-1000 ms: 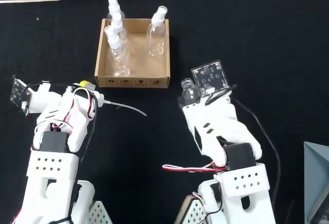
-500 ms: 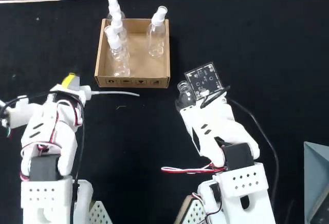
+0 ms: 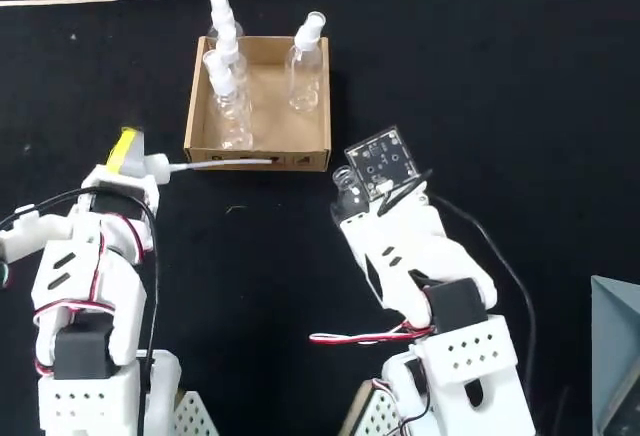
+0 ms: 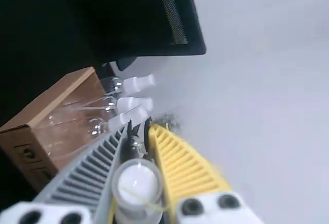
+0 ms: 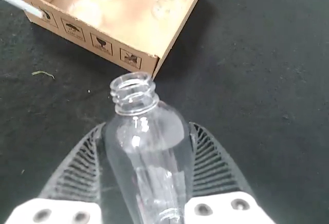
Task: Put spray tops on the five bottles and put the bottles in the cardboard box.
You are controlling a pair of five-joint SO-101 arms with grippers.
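My left gripper (image 3: 132, 156) is shut on a white spray top (image 3: 155, 166), left of the cardboard box (image 3: 258, 159); its thin dip tube (image 3: 225, 163) lies level across the box's front wall. In the left wrist view the spray top (image 4: 136, 183) sits between the grey and yellow fingers of the gripper (image 4: 140, 127). My right gripper (image 3: 350, 196) is shut on an open-necked clear bottle (image 3: 344, 182) just off the box's front right corner. In the right wrist view the bottle (image 5: 146, 147) fills the gripper (image 5: 146, 129), neck toward the box (image 5: 103, 44). Several capped bottles (image 3: 305, 61) stand in the box.
A black cloth covers the table, with bare room to the right of the box and between the two arms. A grey object (image 3: 615, 356) sits at the right edge. A small scrap (image 3: 233, 209) lies on the cloth in front of the box.
The left arm rose, swinging the spray top so its tube now points level at the box front. The right gripper moved the bottle slightly left.
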